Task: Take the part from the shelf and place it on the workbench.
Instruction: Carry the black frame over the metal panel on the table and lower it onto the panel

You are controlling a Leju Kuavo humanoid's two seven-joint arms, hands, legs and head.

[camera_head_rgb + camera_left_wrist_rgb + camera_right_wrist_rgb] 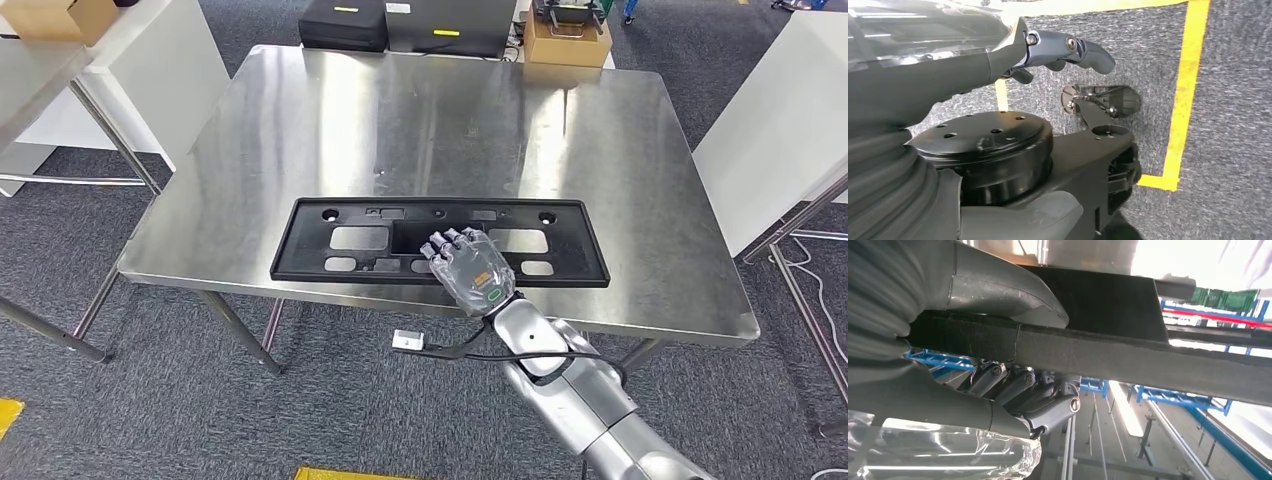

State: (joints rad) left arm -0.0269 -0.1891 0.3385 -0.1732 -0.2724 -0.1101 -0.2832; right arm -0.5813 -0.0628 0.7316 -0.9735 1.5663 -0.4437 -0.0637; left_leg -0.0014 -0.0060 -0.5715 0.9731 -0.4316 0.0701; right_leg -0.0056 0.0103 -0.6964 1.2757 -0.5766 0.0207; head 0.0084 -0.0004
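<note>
Above the steel surface (300,120) in front of me is the part (310,243), a long black plastic frame with rectangular cut-outs, along the near edge. My right hand (470,268) is on its middle: from the head view the fingers (447,242) reach over the near rail into a cut-out, and the right wrist view shows the thumb (1013,292) on one face of the black rail and the fingers curled on the other, so it grips the part. My left hand (1068,50) hangs over grey carpet (1233,125) with yellow tape lines (1184,90), fingers loosely curled around nothing.
</note>
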